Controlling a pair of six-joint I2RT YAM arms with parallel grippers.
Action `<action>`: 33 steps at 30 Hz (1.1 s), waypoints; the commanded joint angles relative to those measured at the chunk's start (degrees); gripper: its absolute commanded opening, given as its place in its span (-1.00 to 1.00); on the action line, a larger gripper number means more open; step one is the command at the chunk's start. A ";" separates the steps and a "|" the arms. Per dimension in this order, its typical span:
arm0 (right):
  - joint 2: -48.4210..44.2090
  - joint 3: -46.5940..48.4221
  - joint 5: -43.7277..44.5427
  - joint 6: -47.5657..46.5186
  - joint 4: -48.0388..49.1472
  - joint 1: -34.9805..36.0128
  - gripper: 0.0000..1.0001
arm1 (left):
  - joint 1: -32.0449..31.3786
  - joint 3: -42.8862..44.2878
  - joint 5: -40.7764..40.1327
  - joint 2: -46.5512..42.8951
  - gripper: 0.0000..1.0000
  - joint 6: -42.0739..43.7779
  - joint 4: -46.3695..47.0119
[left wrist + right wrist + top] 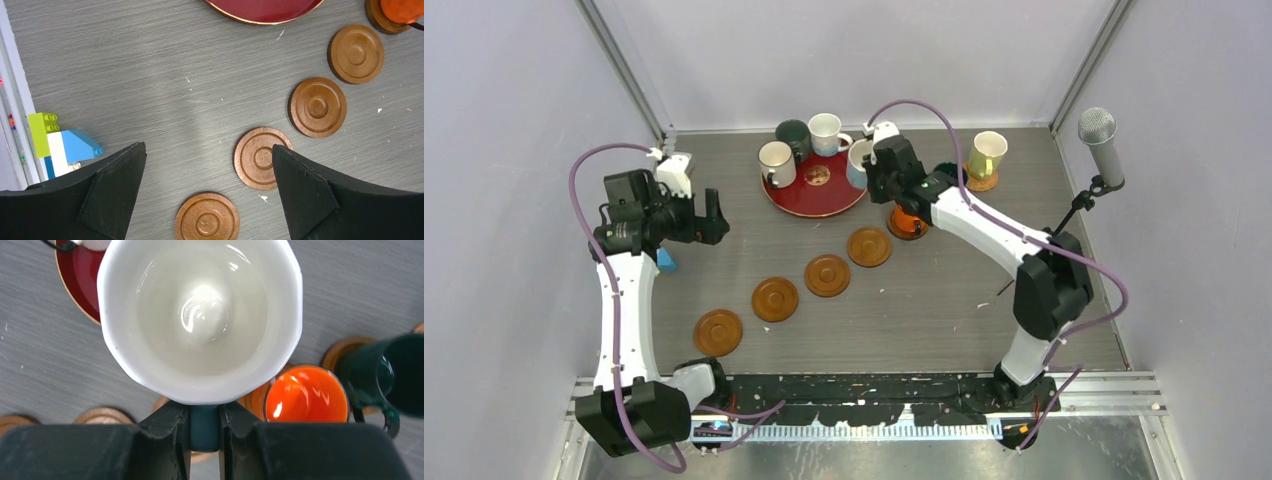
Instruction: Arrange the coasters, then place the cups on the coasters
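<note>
Table: grey wood-grain top (984,300), pale walls on three sides, metal posts in the back corners.
Tray: red, round (799,200), at back centre.
Cups on tray: cream cup (776,163), green cup (792,137) and white cup (826,133), upright, grouped at the far rim.
Right gripper (204,416): fingers narrow, clamped on the handle of the light blue cup (200,315). The cup is upright at the tray's right edge; its base is lifted clear of the tray.
Orange cup (909,222): upright on a coaster (375,17), just right of the tray, under the right arm.
Teal cup (395,372): on a coaster beside the orange cup.
Yellow cup (987,155): on a coaster at back right, apart from the rest.
Bare coasters (775,299): four in a diagonal row from near left to far right, not touching one another; the far one lies beside the orange cup's coaster.
Left gripper (207,150): jaws wide, holding nothing, above bare table left of the tray.
Bricks (57,142): against the left wall.
Microphone (1099,140): on a stand, right side.
</note>
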 commanded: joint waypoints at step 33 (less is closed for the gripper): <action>-11.56 -21.52 13.25 16.33 3.83 10.91 -0.99 | -0.11 -2.79 1.42 -2.47 0.99 0.66 0.52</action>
